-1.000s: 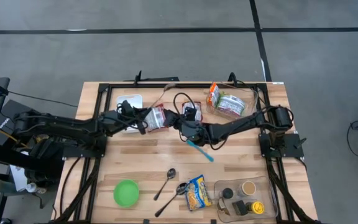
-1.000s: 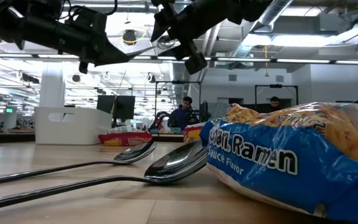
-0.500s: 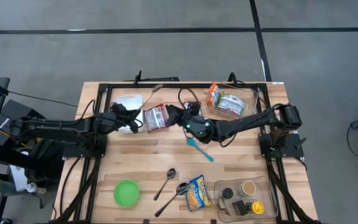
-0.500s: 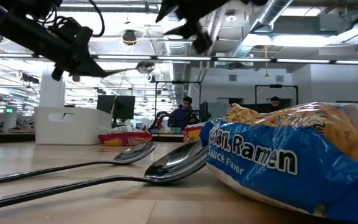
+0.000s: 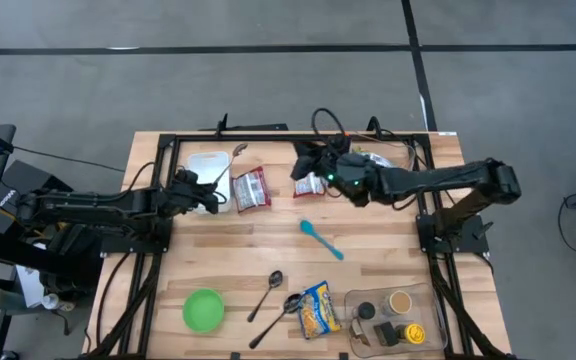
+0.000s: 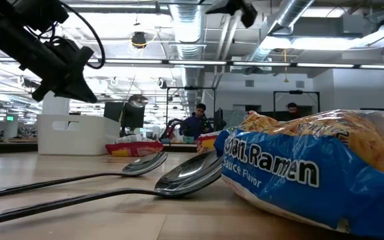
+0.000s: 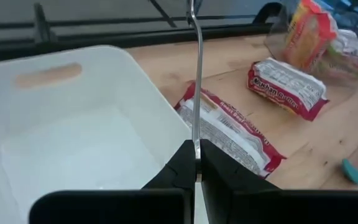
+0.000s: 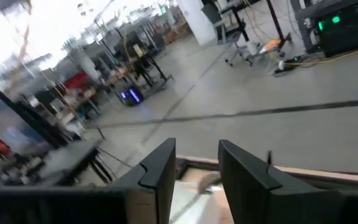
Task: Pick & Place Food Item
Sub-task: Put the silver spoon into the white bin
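High view is showing the left gripper [image 5: 211, 192] beside the white bin [image 5: 208, 166], its fingers [image 7: 188, 163] pinching a spoon [image 7: 196, 74] by the handle so the bowl reaches out over the bin's rim. The red food packet [image 5: 252, 188] is lying on the worktop [image 5: 268, 240] just beside the bin, apparently unheld. The right gripper [image 5: 306, 168] is hanging raised near the worktop's far edge, fingers [image 8: 157, 171] narrowly parted, holding nothing visible.

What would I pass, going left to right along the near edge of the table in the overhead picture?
Green bowl → two spoons → ramen packet → clear tray of small jars.
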Motion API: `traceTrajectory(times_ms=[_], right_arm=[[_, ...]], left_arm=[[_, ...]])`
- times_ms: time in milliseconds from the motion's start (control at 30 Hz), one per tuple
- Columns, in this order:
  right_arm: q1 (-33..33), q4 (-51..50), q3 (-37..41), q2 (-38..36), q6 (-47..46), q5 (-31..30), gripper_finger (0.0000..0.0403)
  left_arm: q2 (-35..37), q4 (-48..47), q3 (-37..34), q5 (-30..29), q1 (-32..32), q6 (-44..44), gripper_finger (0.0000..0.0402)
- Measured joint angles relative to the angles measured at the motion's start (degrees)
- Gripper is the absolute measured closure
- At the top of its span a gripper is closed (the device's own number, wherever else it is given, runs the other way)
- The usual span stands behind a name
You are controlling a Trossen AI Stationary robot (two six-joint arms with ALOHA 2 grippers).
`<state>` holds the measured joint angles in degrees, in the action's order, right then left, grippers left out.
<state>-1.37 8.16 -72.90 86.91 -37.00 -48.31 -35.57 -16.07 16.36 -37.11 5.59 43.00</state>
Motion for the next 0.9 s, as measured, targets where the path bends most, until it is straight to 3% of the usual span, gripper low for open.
traceTrajectory(times_ms=[333, 533, 700, 900], right_arm=[[1.95, -13.03, 0.0, -2.59, -0.03, 0.48, 0.0288], [2.86, -15.15, 0.0, -2.54, 0.08, 1.92, 0.0288], [3.5, -15.75, 0.0, -2.53, 0.12, 2.2, 0.0288], [3.7, -15.67, 0.0, -2.53, 1.51, 2.27, 0.0288]], left_arm=[[-0.02, -3.04, 1.88, 4.38, -0.01, 11.32, 0.0399], [-0.02, -4.5, 7.07, 5.8, -0.02, 11.98, 0.0399], [-0.02, -11.32, 13.71, 5.95, -0.01, 11.18, 0.0399], [-0.04, -26.05, 20.5, 5.53, -0.01, 11.0, 0.0398]])
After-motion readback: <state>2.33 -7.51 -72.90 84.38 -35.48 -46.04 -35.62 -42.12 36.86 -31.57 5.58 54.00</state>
